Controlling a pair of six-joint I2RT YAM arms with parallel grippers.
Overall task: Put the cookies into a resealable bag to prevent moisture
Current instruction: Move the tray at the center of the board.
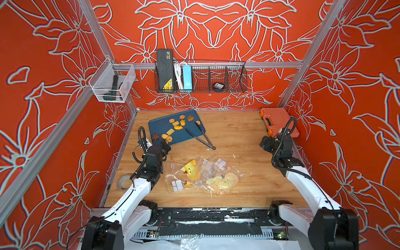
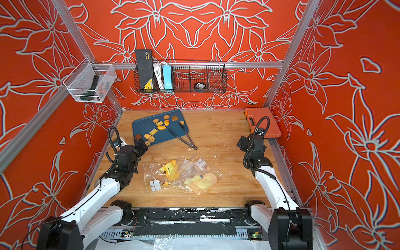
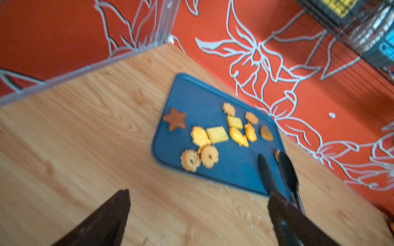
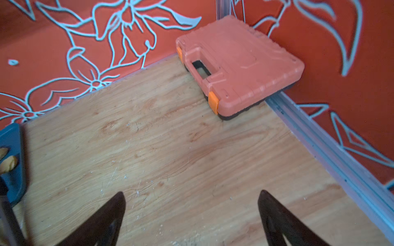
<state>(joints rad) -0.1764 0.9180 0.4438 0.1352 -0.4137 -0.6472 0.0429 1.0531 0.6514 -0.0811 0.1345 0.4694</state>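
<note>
About a dozen small golden and brown cookies (image 1: 178, 128) lie on the flat blue plastic tray (image 1: 160, 123), far left of the tabletop (image 1: 238, 134), so I judge bagging not yet begun. The clear crinkly resealable bag (image 1: 184, 173) lies mid-tabletop; my left jaws and right jaws both gape wide, empty.

We find small golden cookies (image 1: 170, 131) on a blue plastic tray (image 1: 160, 124), back left on the wooden desk (image 1: 238, 140); black tongs (image 1: 200, 136) cross its near edge; clear plastic bags (image 1: 194, 176) lie before it, an orange case (image 1: 278, 121) back right.
</note>
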